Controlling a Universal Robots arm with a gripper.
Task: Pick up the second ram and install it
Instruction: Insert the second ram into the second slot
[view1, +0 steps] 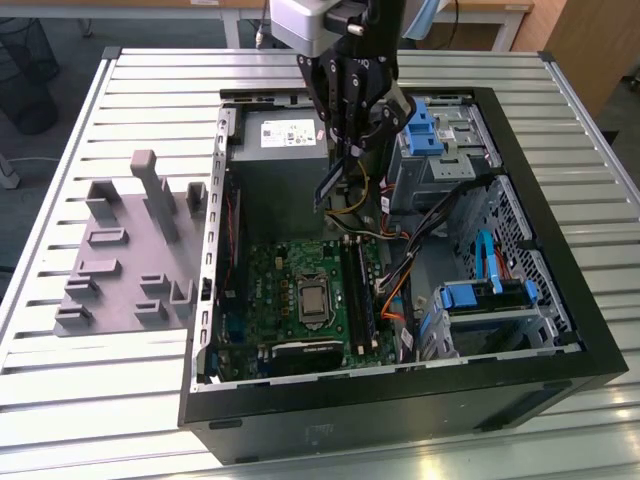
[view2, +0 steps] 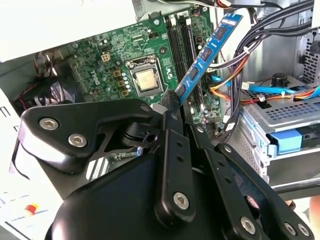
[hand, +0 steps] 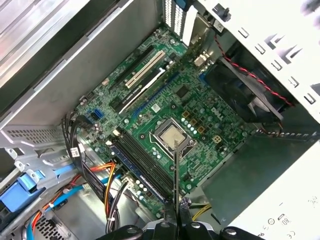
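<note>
Exterior view: the gripper (view1: 337, 165) hangs over the open computer case (view1: 400, 420), clamped on one end of the second ram (view1: 327, 188). The stick slants downward in the air at twelve o'clock from the motherboard (view1: 275, 290). The end grip likely leaves its long edge free for the memory slots (view1: 357, 285).

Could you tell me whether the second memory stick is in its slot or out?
Out. The tool grips the memory stick by one end, tilted in the air over the open case, clear of the slots.
</note>
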